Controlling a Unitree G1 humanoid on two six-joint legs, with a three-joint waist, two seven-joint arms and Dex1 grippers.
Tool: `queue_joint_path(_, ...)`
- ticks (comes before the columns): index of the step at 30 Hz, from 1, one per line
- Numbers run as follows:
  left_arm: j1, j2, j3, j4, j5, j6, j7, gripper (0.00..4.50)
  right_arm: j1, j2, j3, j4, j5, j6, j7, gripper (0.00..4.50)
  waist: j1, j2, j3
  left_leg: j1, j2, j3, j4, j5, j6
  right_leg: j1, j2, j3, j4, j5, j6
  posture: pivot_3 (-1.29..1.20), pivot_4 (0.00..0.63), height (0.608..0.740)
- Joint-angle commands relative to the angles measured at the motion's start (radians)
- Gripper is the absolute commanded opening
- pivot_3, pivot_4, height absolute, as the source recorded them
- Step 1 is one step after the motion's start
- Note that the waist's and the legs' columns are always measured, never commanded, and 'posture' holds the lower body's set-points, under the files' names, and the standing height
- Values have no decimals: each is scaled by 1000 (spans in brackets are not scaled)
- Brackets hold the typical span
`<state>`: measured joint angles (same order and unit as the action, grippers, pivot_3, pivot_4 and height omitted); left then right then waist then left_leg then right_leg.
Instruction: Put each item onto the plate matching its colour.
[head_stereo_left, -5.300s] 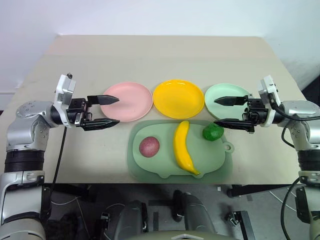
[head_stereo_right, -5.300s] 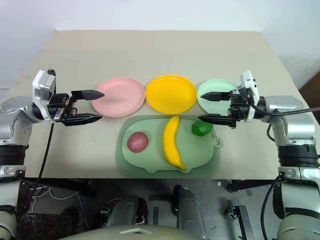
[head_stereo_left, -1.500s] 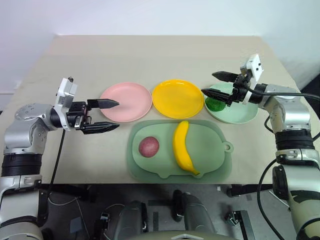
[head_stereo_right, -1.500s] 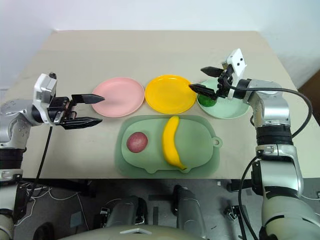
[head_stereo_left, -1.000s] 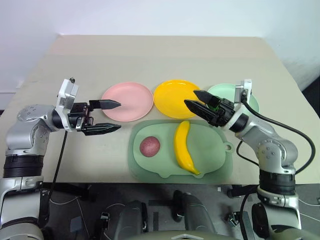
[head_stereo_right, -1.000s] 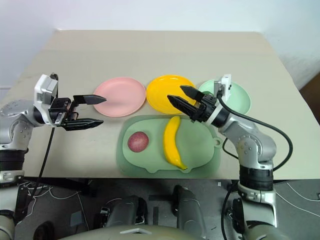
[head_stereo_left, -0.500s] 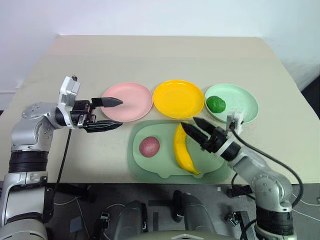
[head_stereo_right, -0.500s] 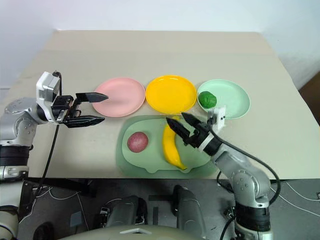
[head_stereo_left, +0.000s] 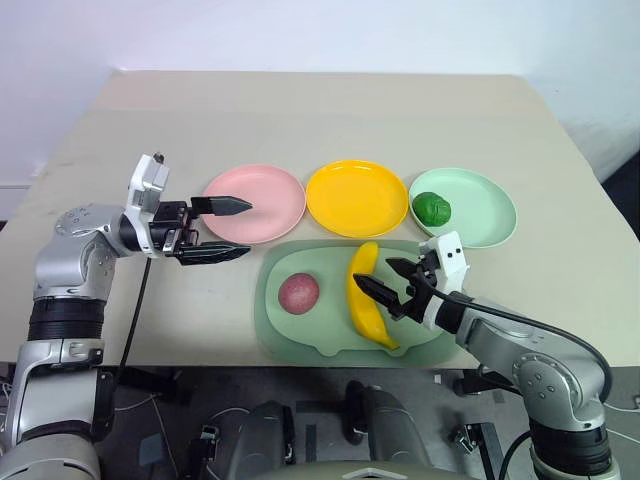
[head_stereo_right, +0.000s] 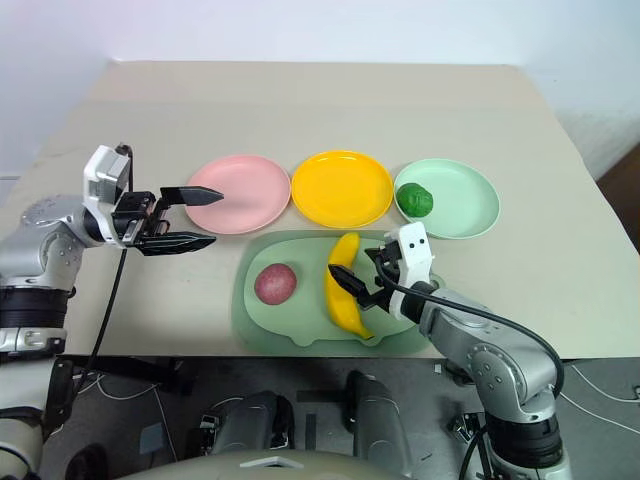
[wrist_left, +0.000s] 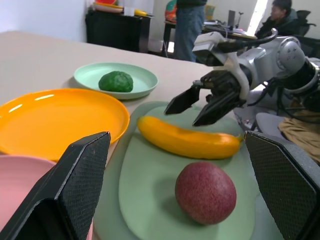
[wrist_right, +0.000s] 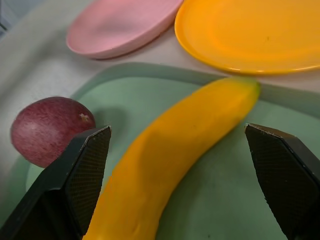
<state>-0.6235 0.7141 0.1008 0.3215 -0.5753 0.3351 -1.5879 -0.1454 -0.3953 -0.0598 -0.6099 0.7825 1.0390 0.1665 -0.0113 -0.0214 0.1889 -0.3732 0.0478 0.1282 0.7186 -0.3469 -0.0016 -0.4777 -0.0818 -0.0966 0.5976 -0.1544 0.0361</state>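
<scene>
While the right gripper (head_stereo_left: 393, 285) hangs with jaws spread just beside the yellow banana (head_stereo_left: 365, 306) on the pale green mat (head_stereo_left: 320, 325), that toy looks light, stiff and smooth-skinned; gripping across its thick middle seems safest. Near the pink plate (head_stereo_left: 262, 200), the left gripper (head_stereo_left: 222, 230) gapes empty.

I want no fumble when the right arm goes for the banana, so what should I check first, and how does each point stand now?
1. Right gripper open: ok.
2. Its fingers either side of the banana: ok in the right wrist view.
3. Banana free of the reddish-purple fruit: ok, apart on the mat.
4. Yellow plate bare to receive it: ok.
5. Green fruit on the mint plate: ok.
6. Left gripper out of the way: ok, open beside the pink plate.
</scene>
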Motion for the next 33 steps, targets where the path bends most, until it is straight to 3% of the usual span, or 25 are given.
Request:
queue_joint_path(1,-11,12,14,-18,-1,-7,0,4500,-32,43,-9,-26,27,29,-44,4477,0,0,0,0,0,0,0,0,0,0,0,0,0,0,0,0,150,704)
queue_joint_path(9,2,25,18,-39,-6,9,7,4500,-31,91,9,-20,37,78,-80,4477,0,0,0,0,0,0,0,0,0,0,0,0,0,0,0,0,150,704)
queue_joint_path(21,3,36,18,-57,-10,23,13,4500,-58,34,120,7,-92,114,-77,4477,0,0,0,0,0,0,0,0,0,0,0,0,0,0,0,0,150,704)
queue_joint_path(24,7,39,21,-62,-9,24,16,4500,-67,-11,164,13,-140,103,-56,3943,0,0,0,0,0,0,0,0,0,0,0,0,0,0,0,0,150,704)
queue_joint_path(30,3,40,23,-60,-12,26,18,4500,-66,-3,159,20,-135,87,-24,2127,1,-5,-3,0,0,-1,0,-2,3,1,0,0,0,0,0,0,150,704)
queue_joint_path(33,4,40,23,-59,-12,27,18,4500,-65,0,148,4,-106,91,10,1859,1,-6,-3,0,0,-1,0,-2,3,1,0,0,0,0,0,0,150,704)
